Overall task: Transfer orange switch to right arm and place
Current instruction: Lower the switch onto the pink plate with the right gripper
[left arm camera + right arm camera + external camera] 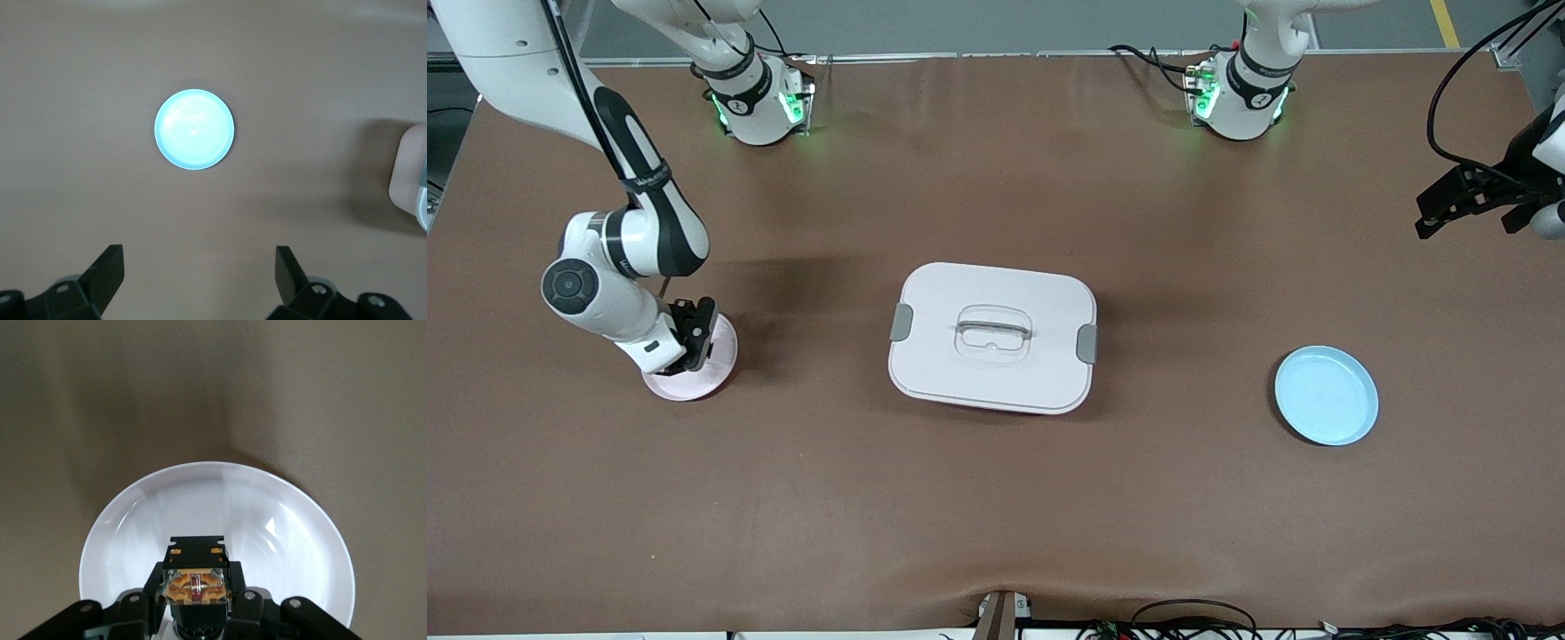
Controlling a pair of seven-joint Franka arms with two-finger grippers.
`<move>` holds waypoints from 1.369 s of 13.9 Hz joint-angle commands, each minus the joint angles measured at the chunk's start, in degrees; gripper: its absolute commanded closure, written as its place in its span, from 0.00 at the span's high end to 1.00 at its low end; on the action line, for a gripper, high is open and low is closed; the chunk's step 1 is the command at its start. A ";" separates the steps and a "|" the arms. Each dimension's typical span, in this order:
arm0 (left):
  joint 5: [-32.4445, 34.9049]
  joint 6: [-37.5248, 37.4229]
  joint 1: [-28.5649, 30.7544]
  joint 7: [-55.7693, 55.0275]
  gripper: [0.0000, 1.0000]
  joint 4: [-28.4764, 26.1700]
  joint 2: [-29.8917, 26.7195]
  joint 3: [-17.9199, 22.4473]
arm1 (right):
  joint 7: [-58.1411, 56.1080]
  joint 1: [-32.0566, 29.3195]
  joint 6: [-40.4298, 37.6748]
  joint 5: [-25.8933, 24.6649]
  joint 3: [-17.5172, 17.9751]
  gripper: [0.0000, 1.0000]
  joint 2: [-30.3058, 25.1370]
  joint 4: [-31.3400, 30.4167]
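Note:
The orange switch (pixel 195 555), a small black block with a bright orange middle, sits between the fingers of my right gripper (pixel 195 583), which is shut on it. That gripper (pixel 692 335) hangs low over the pale pink plate (pixel 698 380) toward the right arm's end of the table; in the right wrist view the plate (pixel 133 520) fills the space under the switch. In the front view the switch is hidden by the gripper. My left gripper (pixel 1463 203) waits up in the air at the left arm's end, open and empty (pixel 200 257).
A light blue plate (pixel 1325 396) lies toward the left arm's end, also seen in the left wrist view (pixel 194 130). A white lidded box (pixel 992 338) with grey latches stands mid-table; its corner (pixel 408 177) shows in the left wrist view. Cables run along the table's near edge.

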 commanded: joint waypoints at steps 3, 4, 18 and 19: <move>-0.69 -1.16 -0.01 1.27 1.00 -0.12 -0.94 0.47 | -0.35 -0.79 2.00 -1.23 0.55 0.00 1.50 -0.93; -0.43 -1.16 -0.09 1.36 1.00 -0.12 -1.02 0.39 | -0.35 -0.88 2.08 -1.22 0.55 0.00 1.59 -1.02; -0.34 -2.91 -0.53 0.84 1.00 0.05 -1.11 -0.41 | 0.88 -0.79 -0.64 0.35 0.73 1.00 -2.89 1.61; -0.25 -2.92 -0.53 0.74 1.00 0.05 -1.02 -0.41 | 2.88 -0.70 -0.81 1.31 0.73 1.00 -3.42 1.96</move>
